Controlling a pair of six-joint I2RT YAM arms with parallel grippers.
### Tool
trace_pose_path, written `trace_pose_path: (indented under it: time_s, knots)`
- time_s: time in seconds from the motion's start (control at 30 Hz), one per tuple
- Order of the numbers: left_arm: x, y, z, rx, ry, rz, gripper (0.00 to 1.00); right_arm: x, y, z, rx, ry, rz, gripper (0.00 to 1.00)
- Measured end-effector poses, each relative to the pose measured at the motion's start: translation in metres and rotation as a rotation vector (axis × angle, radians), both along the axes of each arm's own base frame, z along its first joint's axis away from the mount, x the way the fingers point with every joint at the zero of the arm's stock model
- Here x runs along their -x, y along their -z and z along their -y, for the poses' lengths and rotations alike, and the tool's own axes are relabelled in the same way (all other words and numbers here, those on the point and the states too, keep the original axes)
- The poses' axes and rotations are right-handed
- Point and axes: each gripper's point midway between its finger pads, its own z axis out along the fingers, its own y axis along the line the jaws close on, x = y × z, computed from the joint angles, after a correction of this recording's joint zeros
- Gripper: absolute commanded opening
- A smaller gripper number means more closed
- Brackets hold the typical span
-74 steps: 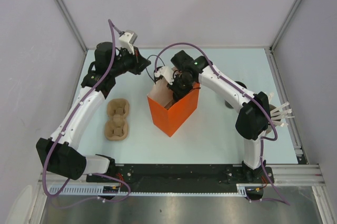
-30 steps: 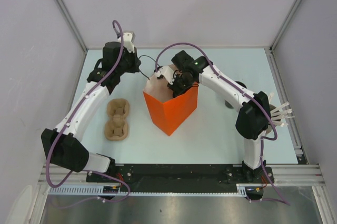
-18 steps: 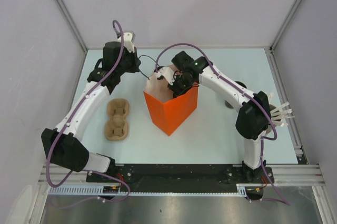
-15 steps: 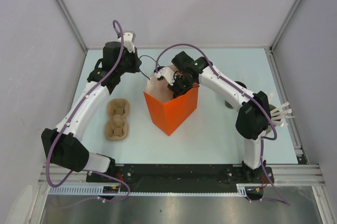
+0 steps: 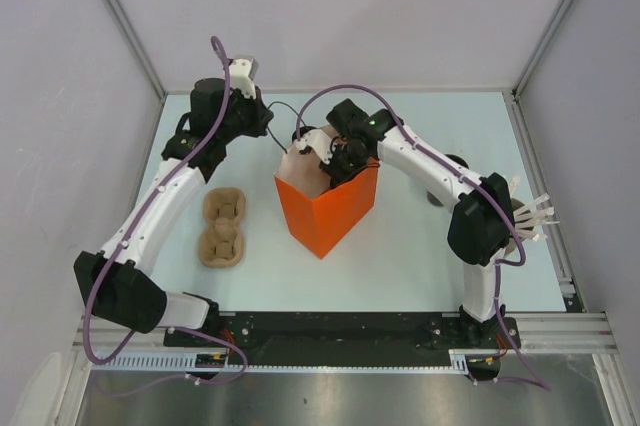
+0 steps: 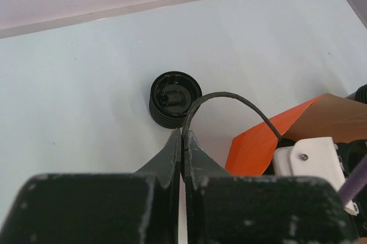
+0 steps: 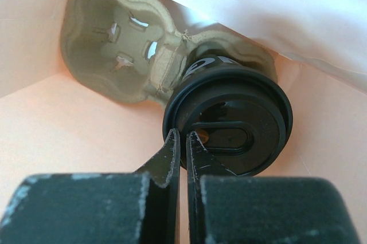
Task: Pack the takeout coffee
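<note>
From my remote station, I see the right gripper point(image 7: 182, 138) reaching down into the open orange bag point(image 5: 335, 216) at the middle of the table point(image 5: 420, 256), its fingers pressed together. The takeout coffee point(image 7: 229, 118), black cup and round black lid, sits inside the bag in one pocket of a brown pulp tray point(image 7: 109, 43). It lies directly below the fingertips, which overlap the near rim of the lid. I cannot tell whether they touch it. At the bag's far left corner, the left gripper point(image 6: 182, 135) is clamped on the bag's black cord handle point(image 6: 226, 94), which arcs from its tips across to the orange wall. Just beyond those tips a stack of black lids point(image 6: 175, 98) stands on the table, apart from the bag. Another pulp tray point(image 5: 222, 228) lies left of the bag.
</note>
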Motion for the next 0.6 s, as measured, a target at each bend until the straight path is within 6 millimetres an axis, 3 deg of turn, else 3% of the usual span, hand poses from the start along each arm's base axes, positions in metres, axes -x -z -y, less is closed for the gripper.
trace_pose_path:
  time_s: [0.6]
  knots:
    - [0.0045,-0.0029,0.0045,0.012,0.026,0.011,0.01,0.0008,0.0057,0.0021,0.009,-0.005,-0.005,0.0]
